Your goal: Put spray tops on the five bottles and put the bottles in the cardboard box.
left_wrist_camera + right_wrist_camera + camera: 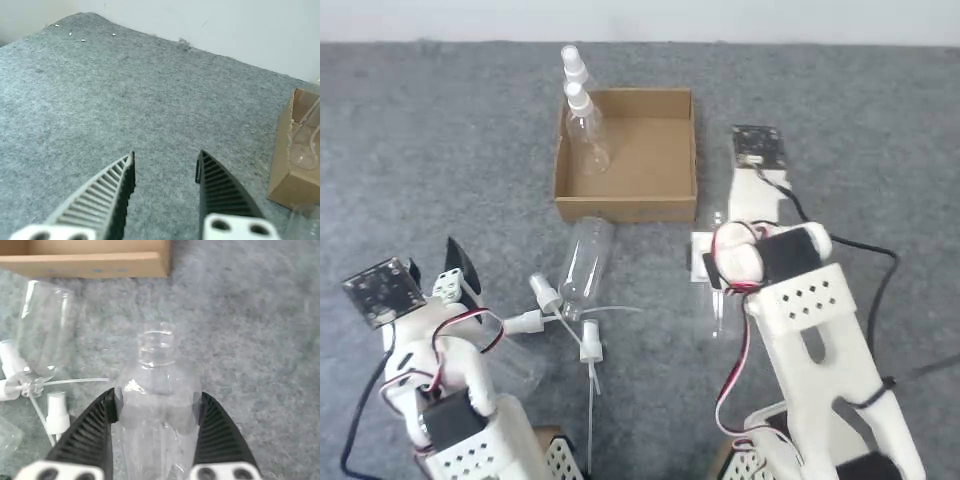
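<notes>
1. My right gripper [156, 401] is clamped on the body of a clear uncapped bottle [157, 372], one finger on each side just below the shoulder. The bottle's open neck projects beyond my fingertips toward the cardboard box [85, 262]. The near wall of the box lies ahead of the neck and does not touch it. In the high view, this gripper [712, 262] sits near the box's front right corner.

2. My left gripper [165, 157] has its jaws spread wide with nothing between them, above bare grey carpet [125, 90]. The box [282, 165] stands off to one side, well apart from my fingertips.

3. A second uncapped bottle [585, 262] lies on the carpet just in front of the box, between my two arms. Loose spray tops [590, 343] lie near its neck.

4. Two capped bottles [586, 130] lean inside the box at its left wall.
</notes>
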{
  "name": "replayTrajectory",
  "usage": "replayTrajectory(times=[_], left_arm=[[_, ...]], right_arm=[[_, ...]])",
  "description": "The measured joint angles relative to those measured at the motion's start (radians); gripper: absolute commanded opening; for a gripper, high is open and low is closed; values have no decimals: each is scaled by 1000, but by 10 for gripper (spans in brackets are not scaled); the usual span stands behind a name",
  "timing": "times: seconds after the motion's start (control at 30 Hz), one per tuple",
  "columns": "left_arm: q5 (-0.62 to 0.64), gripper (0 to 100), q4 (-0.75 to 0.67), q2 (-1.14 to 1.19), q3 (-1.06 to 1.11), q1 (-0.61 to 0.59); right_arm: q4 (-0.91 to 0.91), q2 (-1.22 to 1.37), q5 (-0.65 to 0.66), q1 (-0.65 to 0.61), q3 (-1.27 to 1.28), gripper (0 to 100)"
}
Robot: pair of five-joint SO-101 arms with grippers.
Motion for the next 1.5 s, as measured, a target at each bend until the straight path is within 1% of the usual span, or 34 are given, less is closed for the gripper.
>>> replayTrajectory(times=[0.1, 0.2, 0.3, 0.43, 0.7, 0.77, 0.9, 1.03, 1.13, 1.27, 1.43, 1.5], left_arm=[[-37, 189, 0, 0, 0, 2], [-87, 189, 8, 0, 0, 54], [-144, 188, 61, 2, -21, 126], [-216, 187, 138, 2, -69, 215], [-404, 188, 310, -5, -166, 405], [-430, 188, 338, -5, -166, 433], [-465, 188, 345, -5, -166, 476], [-470, 188, 345, 2, -172, 514], [-470, 187, 345, 101, -215, 535], [-471, 186, 353, 307, -307, 560], [-465, 188, 439, 557, -437, 594], [-423, 189, 479, 628, -479, 612]], right_arm=[[0, -52, 0, 48, 9, 20], [0, -114, 0, 87, 37, 20], [0, -172, 0, 112, 72, 20], [0, -233, 0, 112, 92, 20], [0, -253, 0, 118, 94, 20], [0, -256, 0, 118, 94, 20], [0, -256, 0, 118, 94, 20], [0, -256, 0, 118, 94, 20], [0, -256, 0, 118, 94, 20], [-15, -256, 0, 118, 120, 20], [-129, -256, 0, 118, 218, 20], [-150, -256, 0, 118, 229, 20]])
